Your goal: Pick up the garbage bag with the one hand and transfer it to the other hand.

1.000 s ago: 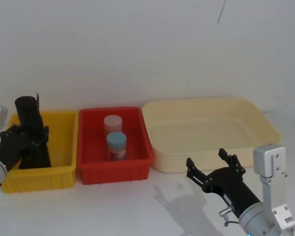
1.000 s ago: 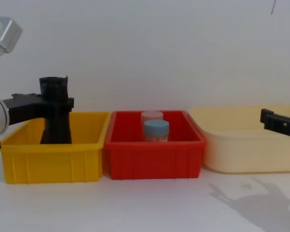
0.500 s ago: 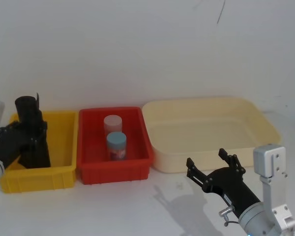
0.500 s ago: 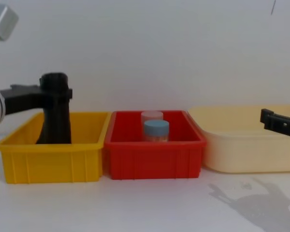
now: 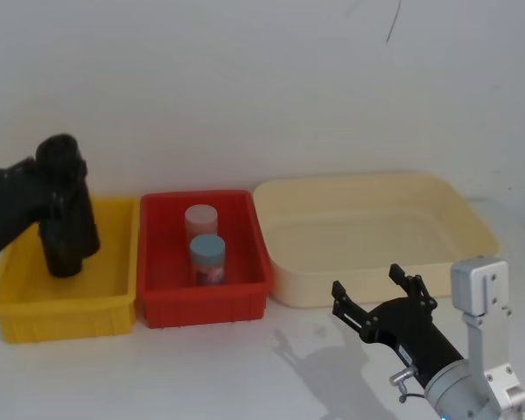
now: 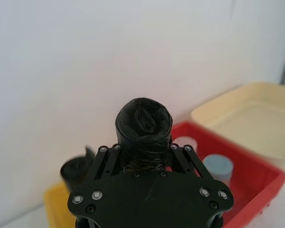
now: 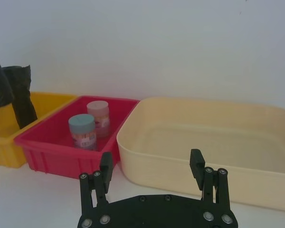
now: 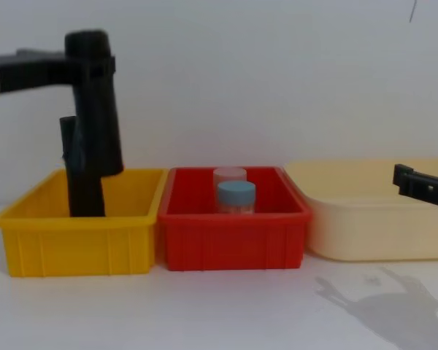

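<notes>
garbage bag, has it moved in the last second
Yes: the left pincer lifted the garbage bag upward, its top far higher above the yellow bin's rim.

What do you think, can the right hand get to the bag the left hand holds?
Probably yes. The left gripper holds the bag up above the yellow bin. The right gripper is open, and only the low red bin with its jars lies between, so it could pass over.

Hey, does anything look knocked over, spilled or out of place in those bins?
Nothing stands out. The left end effector holds the garbage bag, slightly tilted, over the yellow bin, where a second black roll stands. The pink-lidded jar and blue-lidded jar stand upright in the red bin, and the right end effector is open.
</notes>
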